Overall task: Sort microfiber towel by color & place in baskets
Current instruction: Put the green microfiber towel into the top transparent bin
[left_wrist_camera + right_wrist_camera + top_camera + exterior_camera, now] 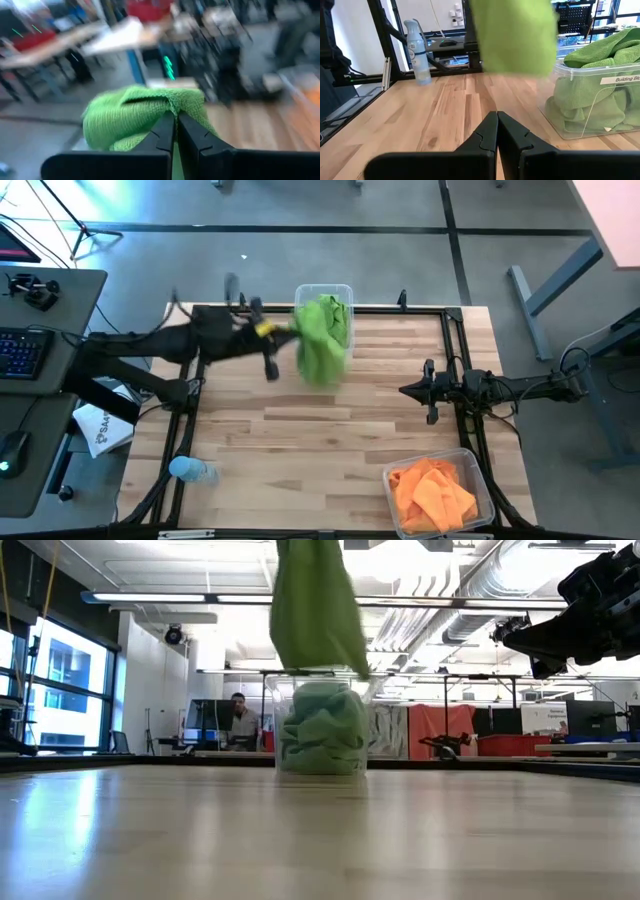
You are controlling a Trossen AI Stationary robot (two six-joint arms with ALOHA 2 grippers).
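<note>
A lime green microfiber towel [321,348] hangs from my left gripper [176,125], which is shut on it beside the far basket [326,292]. That clear tub stands at the table's far edge and holds more green towels [322,730]. In the low view the held towel [315,610] dangles just above that tub. A second clear basket [482,485] at the near right corner holds orange towels [432,492]. My right gripper [496,122] is shut on nothing, hovering over the table's right side [432,390]. My left gripper pinches a bunched upper part of the green towel [172,106] between its two fingers, reaching in from the table's left. The cloth drapes over and past the fingertips. It hangs lifted clear of the table, with its lower end [322,662] close above the tub's green pile.
A blue-capped bottle [190,470] stands near the table's near left corner. A white bag [100,430] sits off the table's left side, beside a desk with a keyboard [22,352]. A person [238,715] sits far behind the table. Bare wood [300,440] spans the middle.
</note>
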